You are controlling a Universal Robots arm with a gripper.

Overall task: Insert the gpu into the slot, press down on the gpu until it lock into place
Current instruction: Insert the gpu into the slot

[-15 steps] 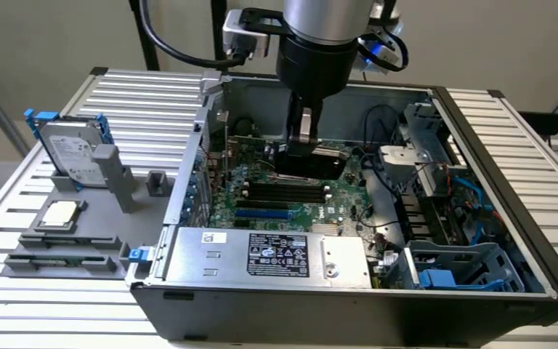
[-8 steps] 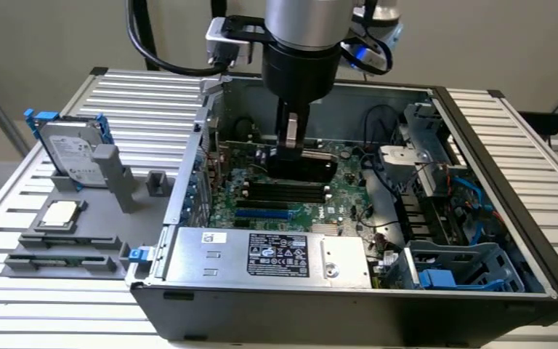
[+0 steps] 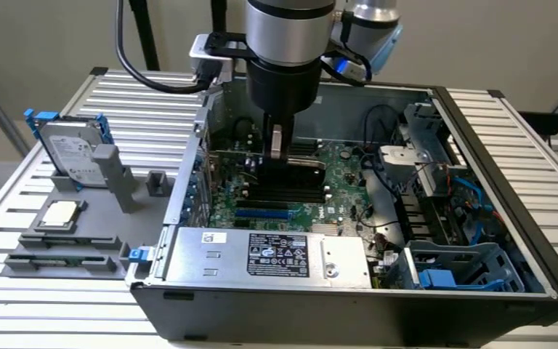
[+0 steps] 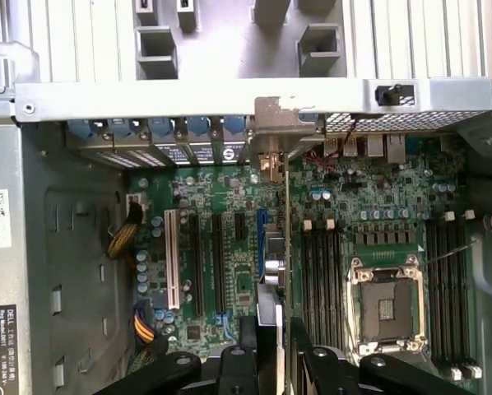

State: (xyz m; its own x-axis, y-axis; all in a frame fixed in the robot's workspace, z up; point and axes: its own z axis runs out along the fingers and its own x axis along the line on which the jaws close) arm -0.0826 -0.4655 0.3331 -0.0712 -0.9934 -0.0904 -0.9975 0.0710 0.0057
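- holding the gpu (image 4: 287, 247) upright and edge-on, the fingers (image 4: 266, 319) of the gripper (image 4: 280, 329) are closed part-way onto the middle of the card, one on each side.
- the card's silver bracket (image 4: 271, 132) stands at the case wall with the expansion openings.
- the blue slot (image 4: 264, 239) lies just beside the card's edge on the green motherboard (image 4: 229, 189); whether they touch cannot be told.
- the computer case (image 3: 357, 313) lies open on the slatted tabletop (image 3: 66, 320), with a hard drive (image 3: 70, 149) at the exterior view's left.
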